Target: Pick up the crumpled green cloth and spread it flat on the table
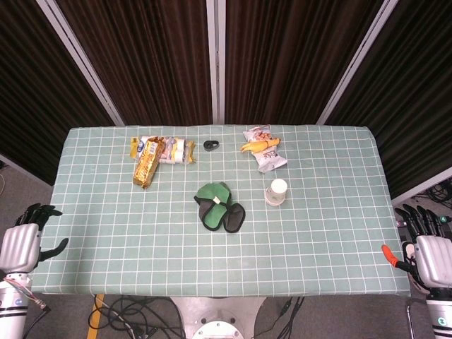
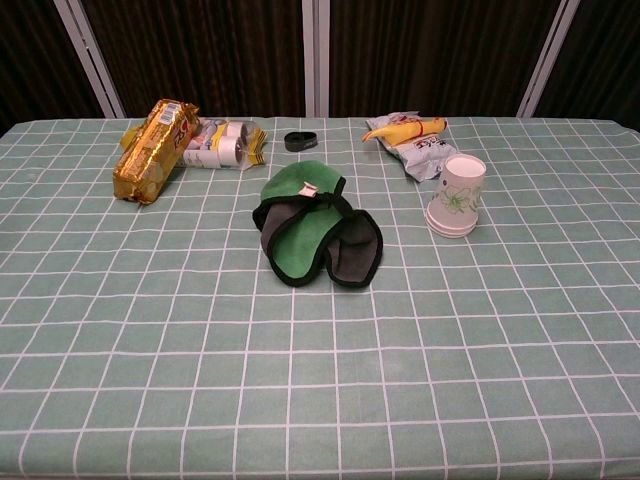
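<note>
Green cloth [image 2: 305, 225]: crumpled, centre of frame on checked worktop [image 2: 150, 380]. Paper cup [image 2: 458, 195] just right of it. Left hand [image 1: 25, 240], right hand [image 1: 427, 251]: lower corners, fingers apart, holding nothing. Best lifted by an edge, clear of cup, then laid flat.
</note>
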